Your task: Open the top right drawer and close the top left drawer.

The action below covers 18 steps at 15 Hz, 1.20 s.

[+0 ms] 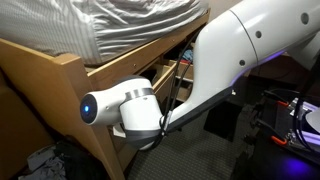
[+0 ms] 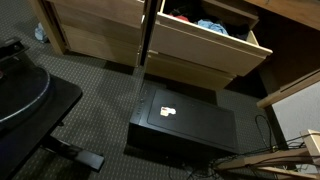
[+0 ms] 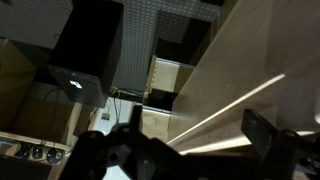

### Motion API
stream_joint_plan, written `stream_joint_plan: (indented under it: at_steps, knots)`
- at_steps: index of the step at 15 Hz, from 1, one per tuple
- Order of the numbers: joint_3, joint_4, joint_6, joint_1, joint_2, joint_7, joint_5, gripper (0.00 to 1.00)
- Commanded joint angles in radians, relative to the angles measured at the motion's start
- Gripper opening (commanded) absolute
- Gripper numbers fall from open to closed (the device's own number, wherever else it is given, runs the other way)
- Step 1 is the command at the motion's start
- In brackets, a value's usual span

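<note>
The top right drawer (image 2: 200,52) stands pulled out in an exterior view, and dark, blue and red clothes (image 2: 205,22) lie in it. The top right drawer (image 1: 165,75) shows its orange-brown side just past my white arm (image 1: 215,70), which hides most of it. In the wrist view my gripper (image 3: 195,148) is open, its dark fingers (image 3: 265,135) set wide apart. A light pine panel (image 3: 235,75) fills the space between and beyond them. I cannot tell which drawer this panel belongs to, or whether the fingers touch it.
A black box (image 2: 185,125) sits on the dark carpet below the open drawer and also appears in the wrist view (image 3: 85,45). A mattress (image 1: 130,25) on a wooden bed frame (image 1: 60,80) is close to the arm. A black stand (image 2: 25,95) is nearby.
</note>
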Motion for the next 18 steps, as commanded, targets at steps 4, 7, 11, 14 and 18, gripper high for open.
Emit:
stream_joint_plan:
  at_steps: [4,7,11,14,18]
  knots:
    - [0.002,0.005,0.0,-0.01,0.002,-0.029,0.002,1.0]
    - [0.002,0.005,0.0,-0.006,0.003,-0.028,0.002,1.0]
    - [0.048,-0.02,0.039,-0.033,-0.005,-0.142,0.017,1.0]
    - [0.031,-0.001,-0.003,-0.018,0.005,-0.122,0.01,1.0]
    - [0.038,-0.005,-0.006,-0.027,0.019,-0.138,0.014,1.0]
